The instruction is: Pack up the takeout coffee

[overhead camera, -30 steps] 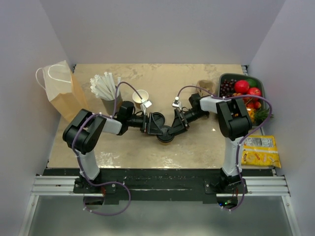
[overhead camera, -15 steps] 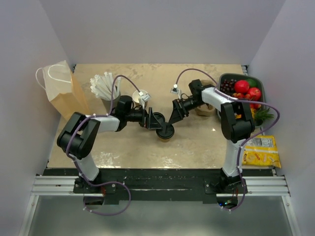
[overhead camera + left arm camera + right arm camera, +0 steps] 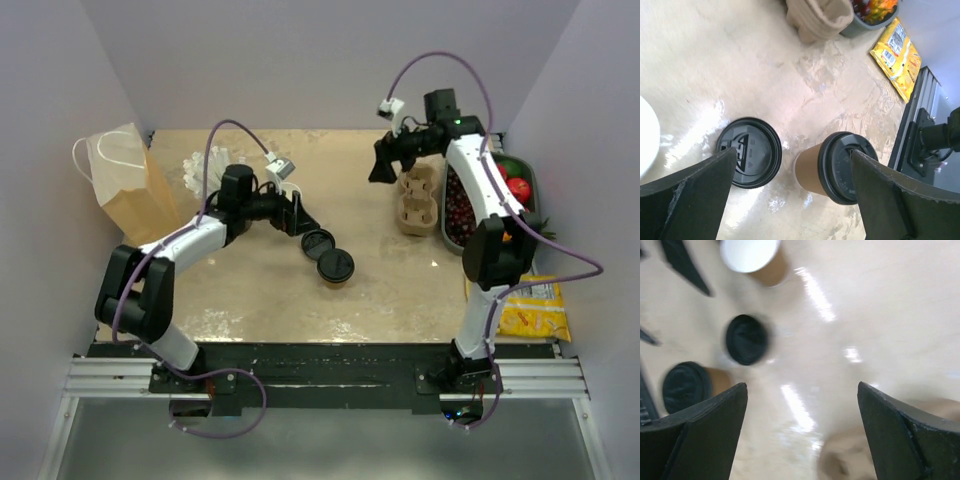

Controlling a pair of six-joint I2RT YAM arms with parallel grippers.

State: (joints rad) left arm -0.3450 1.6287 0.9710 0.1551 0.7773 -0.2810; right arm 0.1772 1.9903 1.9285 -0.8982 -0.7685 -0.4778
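One lidded takeout coffee [image 3: 336, 267] stands beside a loose lid [image 3: 318, 243].

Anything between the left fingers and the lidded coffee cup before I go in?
Only a loose black lid: it lies flat on the table just beside the takeout coffee, on the side toward the open left gripper. Nothing taller shows between them.

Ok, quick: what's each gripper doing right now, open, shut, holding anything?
Left gripper: open, holding nothing.
Right gripper: open, holding nothing.
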